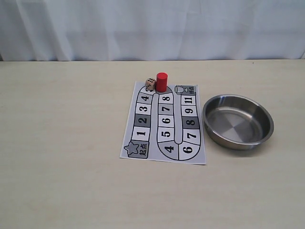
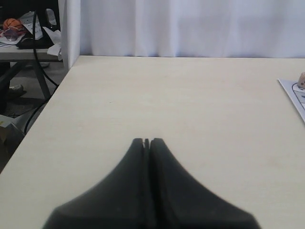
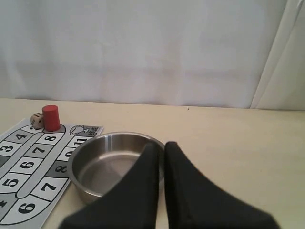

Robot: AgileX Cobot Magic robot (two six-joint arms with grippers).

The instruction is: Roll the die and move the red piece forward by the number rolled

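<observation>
The red piece [image 1: 162, 81] stands upright at the far end of the printed board [image 1: 164, 125], above the square marked 8. The die [image 1: 150, 84] sits right beside it, on its left. The right wrist view shows the same red piece [image 3: 51, 118] and die [image 3: 36, 120] at the board's far end. My right gripper [image 3: 162, 146] is shut and empty, hovering near the steel bowl. My left gripper [image 2: 147, 141] is shut and empty over bare table, well to the left of the board's corner [image 2: 295, 93]. Neither arm shows in the exterior view.
A round steel bowl [image 1: 238, 121] stands empty just right of the board; in the right wrist view the bowl's rim [image 3: 83, 148] lies close before the fingers. White curtain backs the table. The table's left edge [image 2: 38, 121] drops to clutter and cables.
</observation>
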